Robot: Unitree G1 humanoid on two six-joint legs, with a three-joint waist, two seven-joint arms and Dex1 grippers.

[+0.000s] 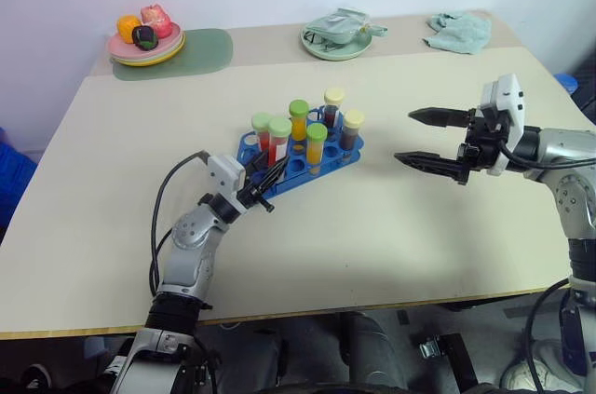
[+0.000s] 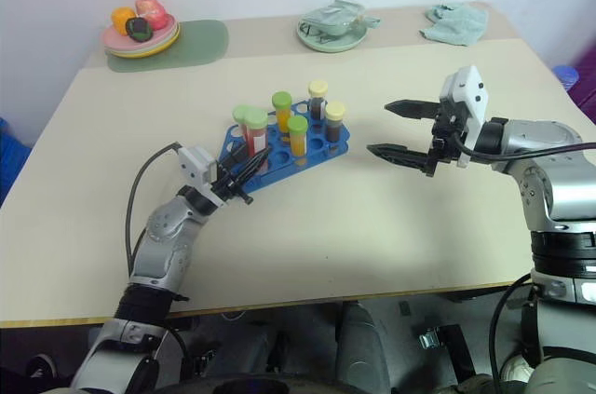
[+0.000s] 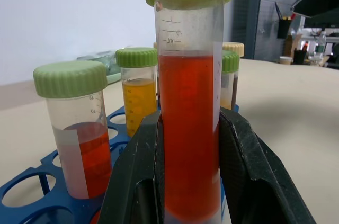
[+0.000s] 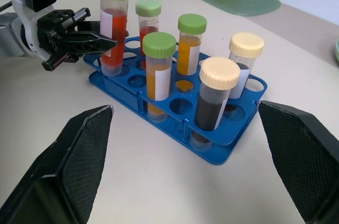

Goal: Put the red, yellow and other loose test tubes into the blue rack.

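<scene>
The left hand is clenched on a green-capped red tube held upright above the blue rack, at the corner nearest the tabletop's front edge. The right hand hangs released, well apart. Five tubes stand racked: one red, two yellow, two dark.
</scene>
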